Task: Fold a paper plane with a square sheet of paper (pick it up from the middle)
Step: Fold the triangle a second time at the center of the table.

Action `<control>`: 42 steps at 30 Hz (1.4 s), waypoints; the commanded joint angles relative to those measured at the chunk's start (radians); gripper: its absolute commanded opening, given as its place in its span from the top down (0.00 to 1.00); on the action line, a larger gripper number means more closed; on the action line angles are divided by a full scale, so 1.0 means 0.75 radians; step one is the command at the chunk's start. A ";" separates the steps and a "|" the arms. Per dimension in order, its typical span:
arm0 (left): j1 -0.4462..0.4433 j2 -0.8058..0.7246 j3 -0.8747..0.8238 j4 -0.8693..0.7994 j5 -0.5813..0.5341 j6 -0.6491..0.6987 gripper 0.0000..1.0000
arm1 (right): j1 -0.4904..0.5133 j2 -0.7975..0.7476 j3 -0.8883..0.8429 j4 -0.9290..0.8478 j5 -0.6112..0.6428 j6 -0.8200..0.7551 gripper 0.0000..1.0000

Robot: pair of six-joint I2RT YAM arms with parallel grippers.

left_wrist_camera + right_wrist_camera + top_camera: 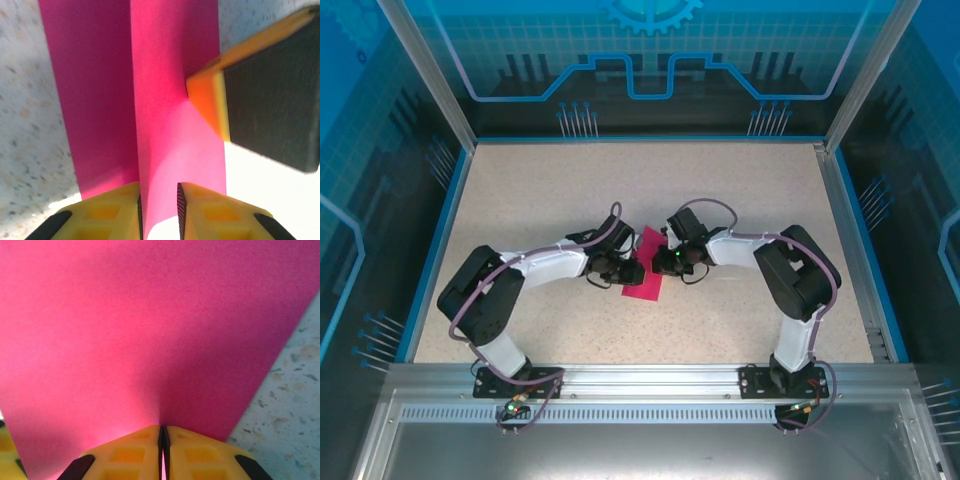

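The square sheet of paper (642, 288) is magenta and lies mid-table between both grippers. In the left wrist view the square sheet of paper (170, 75) has a raised lengthwise fold that runs up between the jaws of my left gripper (159, 192). Those jaws stand apart, the fold resting against the left finger only. The right arm's orange fingertip (207, 100) presses the fold from the side. My right gripper (162, 429) is shut on the sheet (150, 330), a pink sliver showing between its pads. From above, the left gripper (630, 270) and the right gripper (670, 262) face each other. The paper plane is this same sheet, still being folded.
The speckled beige table (570, 180) has a blue raised rim (438, 240) on the left, back and right. Slanted metal posts (425, 70) stand at the back corners. An aluminium rail (650, 385) carries both arm bases at the near edge.
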 commanded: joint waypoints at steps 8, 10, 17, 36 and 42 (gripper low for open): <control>0.025 -0.166 -0.195 0.374 0.265 -0.204 0.65 | 0.005 0.044 0.050 -0.106 0.044 -0.006 0.89; 0.026 -0.178 -0.199 0.376 0.273 -0.209 0.65 | 0.005 0.045 0.053 -0.115 0.051 -0.006 0.89; 0.033 -0.167 -0.227 0.489 0.293 -0.252 0.65 | 0.003 0.045 0.057 -0.112 0.033 -0.002 0.88; 0.041 -0.042 -0.249 0.586 0.200 -0.254 0.94 | -0.102 -0.174 -0.042 -0.013 -0.160 -0.019 0.72; 0.041 -0.053 -0.251 0.565 0.181 -0.252 1.00 | -0.102 -0.180 -0.092 0.041 -0.303 -0.030 0.70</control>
